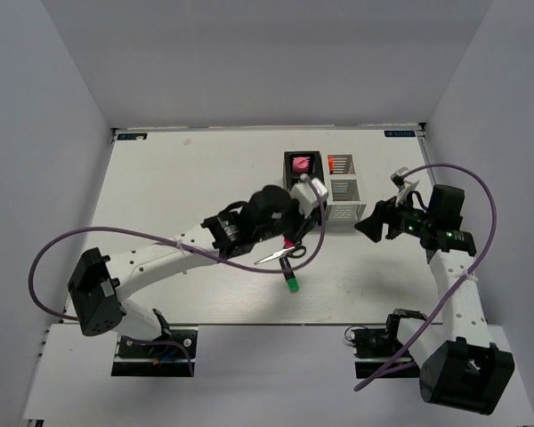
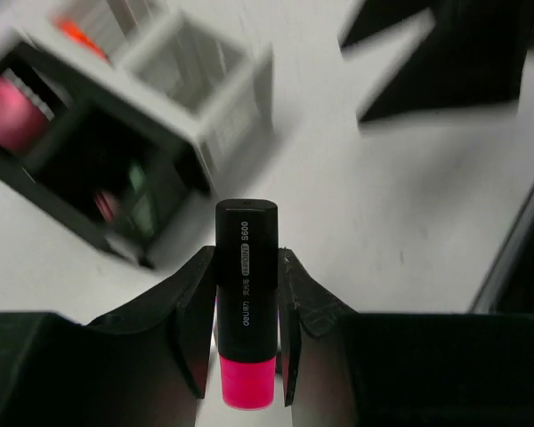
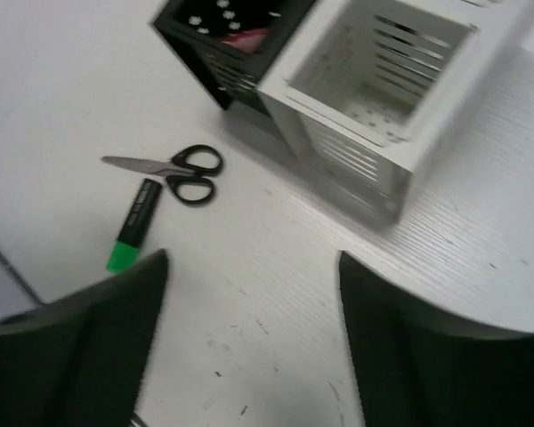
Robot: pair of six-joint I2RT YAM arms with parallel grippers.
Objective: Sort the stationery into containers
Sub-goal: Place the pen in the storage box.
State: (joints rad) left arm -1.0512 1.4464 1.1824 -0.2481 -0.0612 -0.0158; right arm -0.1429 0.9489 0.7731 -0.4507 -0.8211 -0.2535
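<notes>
2 organizers: black organizer (image 1: pixel 289 169), white organizer (image 1: pixel 345 213). 2 highlighters: pink highlighter (image 2: pixel 246 276) clamped in left fingers (image 2: pixel 194 307), green highlighter (image 3: pixel 135 224) mid-bench by 1 scissors (image 3: pixel 173 171). Right fingers (image 3: pixel 107 320) wide, empty. White bench (image 1: pixel 178 178), grey walls (image 1: pixel 36 133).

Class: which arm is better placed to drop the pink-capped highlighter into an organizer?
Left: its gripper grips the pink-capped highlighter close to the black organizer; the right gripper is open and empty.
</notes>
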